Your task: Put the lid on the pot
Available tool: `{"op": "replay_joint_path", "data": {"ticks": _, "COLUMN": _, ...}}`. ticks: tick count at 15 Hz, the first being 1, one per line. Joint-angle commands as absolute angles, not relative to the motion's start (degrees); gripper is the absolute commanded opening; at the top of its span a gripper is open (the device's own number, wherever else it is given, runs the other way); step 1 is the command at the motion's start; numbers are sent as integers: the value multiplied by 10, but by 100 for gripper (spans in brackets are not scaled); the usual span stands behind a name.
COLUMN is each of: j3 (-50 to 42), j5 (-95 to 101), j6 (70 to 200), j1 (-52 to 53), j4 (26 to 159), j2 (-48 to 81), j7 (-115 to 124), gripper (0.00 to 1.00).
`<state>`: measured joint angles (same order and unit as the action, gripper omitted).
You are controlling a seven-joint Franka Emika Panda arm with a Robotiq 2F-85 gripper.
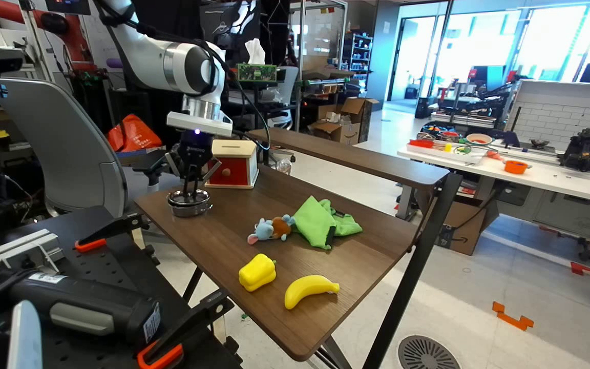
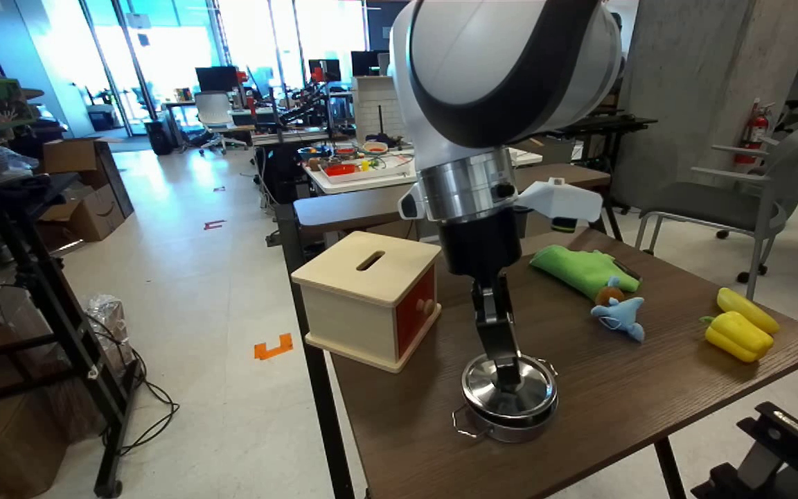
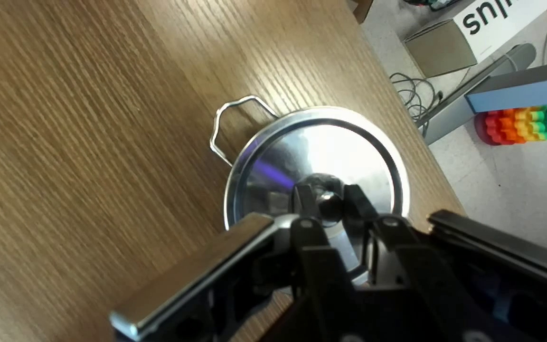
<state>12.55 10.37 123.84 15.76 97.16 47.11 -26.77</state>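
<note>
Exterior view: the tool (image 2: 508,376) holds the lid (image 2: 529,392) over the pot (image 2: 518,432).

The rounded white arm (image 1: 151,65) has black cables (image 1: 144,28) and a black end effector (image 3: 329,198).

Little lettering you can read
In the wrist view you can pick out an "s" in the black print (image 3: 471,23) on the white-faced box (image 3: 449,47); in an exterior view you have a curved-arrow mark (image 1: 462,243) on the cardboard box (image 1: 466,225); labels (image 1: 151,323) on the black device (image 1: 90,297) are too small.
</note>
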Motion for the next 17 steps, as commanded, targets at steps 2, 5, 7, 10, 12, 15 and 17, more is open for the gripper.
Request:
{"op": "replay_joint_path", "data": {"ticks": 2, "j3": 124, "j5": 119, "j6": 1225, "j1": 158, "j4": 957, "j2": 481, "j7": -252, "gripper": 47}}
{"op": "replay_joint_path", "data": {"ticks": 5, "j3": 124, "j5": 118, "j6": 1222, "j1": 158, "j4": 955, "j2": 484, "j7": -250, "gripper": 67}}
{"op": "replay_joint_path", "data": {"ticks": 7, "j3": 126, "j5": 117, "j6": 1224, "j1": 156, "j4": 961, "j2": 479, "j7": -251, "gripper": 82}}
{"op": "replay_joint_path", "data": {"ticks": 10, "j3": 130, "j5": 114, "j6": 1231, "j1": 149, "j4": 983, "j2": 446, "j7": -253, "gripper": 100}}
{"op": "replay_joint_path", "data": {"ticks": 12, "j3": 139, "j5": 106, "j6": 1235, "j1": 140, "j4": 1011, "j2": 403, "j7": -258, "gripper": 100}}
{"op": "replay_joint_path", "data": {"ticks": 15, "j3": 146, "j5": 100, "j6": 1210, "j1": 127, "j4": 1030, "j2": 357, "j7": -275, "gripper": 100}}
{"op": "replay_joint_path", "data": {"ticks": 17, "j3": 140, "j5": 106, "j6": 1220, "j1": 138, "j4": 1001, "j2": 386, "j7": -263, "gripper": 100}}
